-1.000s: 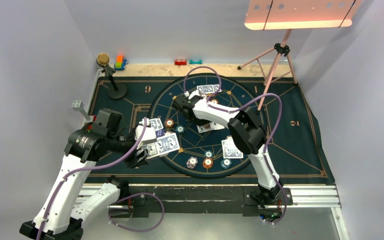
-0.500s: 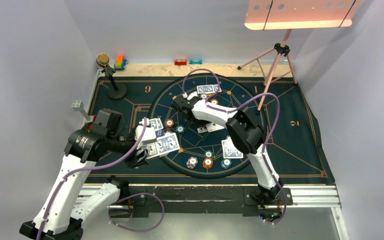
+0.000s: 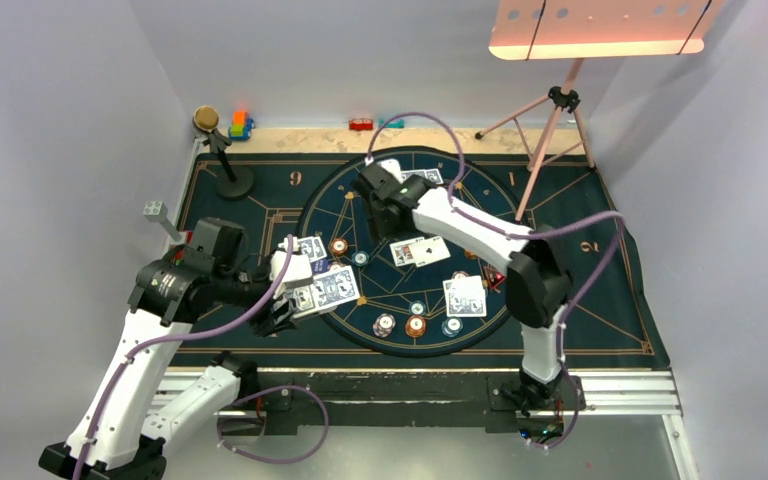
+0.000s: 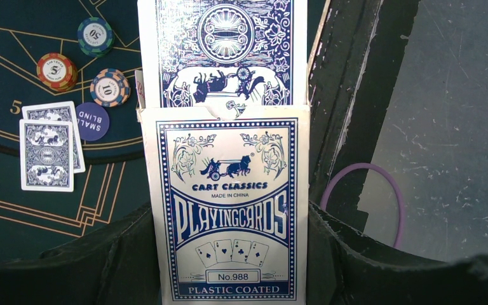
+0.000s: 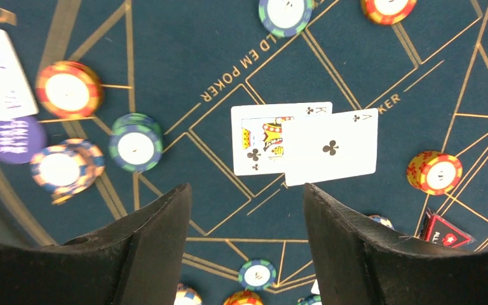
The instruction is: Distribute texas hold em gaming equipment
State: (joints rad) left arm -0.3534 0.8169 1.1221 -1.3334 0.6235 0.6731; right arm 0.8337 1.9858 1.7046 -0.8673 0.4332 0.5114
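Observation:
My left gripper (image 3: 295, 296) is shut on a blue-white playing card box (image 4: 229, 210), and a patterned card back (image 4: 222, 51) sticks out of the box's top. My right gripper (image 5: 246, 190) hangs open and empty above the round mat (image 3: 360, 180). Just beyond its fingers, a king of clubs and an ace of clubs (image 5: 305, 143) lie face up and overlapping. The same pair of face-up cards (image 3: 420, 250) shows in the top view. Two face-down cards (image 4: 47, 152) lie beside a purple small-blind disc (image 4: 93, 121) and three chips (image 4: 56, 71).
More face-down card pairs lie at the mat's far side (image 3: 418, 177) and near right (image 3: 465, 296). Chips (image 3: 416, 325) line its near edge. A microphone stand (image 3: 222, 155), toy blocks (image 3: 240, 125) and a tripod (image 3: 555, 120) stand at the back. A metal rail (image 3: 620, 390) runs along the near edge.
My right gripper has opened and pulled back toward the far side, its elbow swinging right. The face-up cards now lie uncovered on the mat. The left arm has not moved.

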